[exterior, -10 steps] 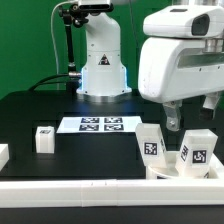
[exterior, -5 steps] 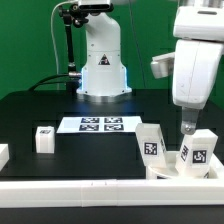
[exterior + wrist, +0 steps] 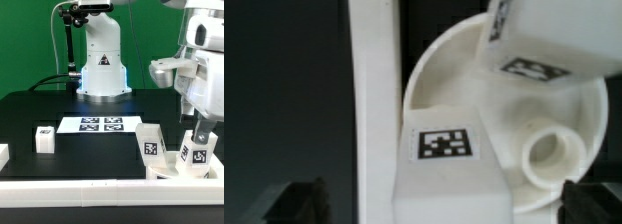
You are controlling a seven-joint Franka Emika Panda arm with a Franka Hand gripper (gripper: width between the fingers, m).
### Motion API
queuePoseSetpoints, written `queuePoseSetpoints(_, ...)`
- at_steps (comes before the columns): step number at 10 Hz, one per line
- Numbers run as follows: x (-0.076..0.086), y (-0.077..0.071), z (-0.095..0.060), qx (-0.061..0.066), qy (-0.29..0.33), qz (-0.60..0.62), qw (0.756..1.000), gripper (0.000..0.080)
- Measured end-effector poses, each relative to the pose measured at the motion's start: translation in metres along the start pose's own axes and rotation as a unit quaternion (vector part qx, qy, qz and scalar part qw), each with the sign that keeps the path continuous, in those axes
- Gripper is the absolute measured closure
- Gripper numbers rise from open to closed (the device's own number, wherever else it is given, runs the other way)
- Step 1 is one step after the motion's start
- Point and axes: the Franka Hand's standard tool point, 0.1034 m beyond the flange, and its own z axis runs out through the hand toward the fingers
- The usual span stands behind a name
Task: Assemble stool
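The round white seat (image 3: 473,85) lies against a white border rail (image 3: 377,90) and carries a square tag (image 3: 443,144) and a round socket (image 3: 555,157). In the exterior view the seat (image 3: 172,170) sits at the front right, with two tagged white legs (image 3: 150,142) (image 3: 196,148) standing on or by it. Both of these legs also show in the wrist view (image 3: 548,42). A third leg (image 3: 44,138) stands at the exterior view's left. My gripper (image 3: 201,134) hovers over the rightmost leg; in the wrist view the gripper (image 3: 446,200) is open and empty, its fingers (image 3: 304,200) spread wide.
The marker board (image 3: 100,124) lies flat in front of the arm's base (image 3: 102,70). A long white border rail (image 3: 90,190) runs along the table's front edge. Another white part (image 3: 3,153) shows at the far left edge.
My gripper has lowered a little over the rightmost leg, and the wrist has turned. The parts have not moved.
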Motion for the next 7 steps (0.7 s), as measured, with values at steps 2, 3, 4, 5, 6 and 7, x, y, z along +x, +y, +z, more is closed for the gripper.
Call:
queuePoseSetpoints(2, -0.0022, -0.0027, 0.0083, 0.006, -0.002, 0.005, 1.0, 0.0151)
queuePoseSetpoints(3, -0.0022, -0.0031, 0.0092, 0.007, -0.002, 0.008, 1.0, 0.0163)
queuePoseSetpoints(4, -0.0026, -0.0031, 0.0094, 0.007, -0.002, 0.009, 1.0, 0.0163)
queuePoseSetpoints(5, -0.0036, -0.0031, 0.0097, 0.007, -0.002, 0.01, 1.0, 0.0333)
queuePoseSetpoints(6, -0.0042, -0.003, 0.0097, 0.007, -0.002, 0.011, 1.0, 0.0466)
queuePoseSetpoints(7, -0.0046, -0.003, 0.0098, 0.007, -0.002, 0.011, 1.0, 0.0466)
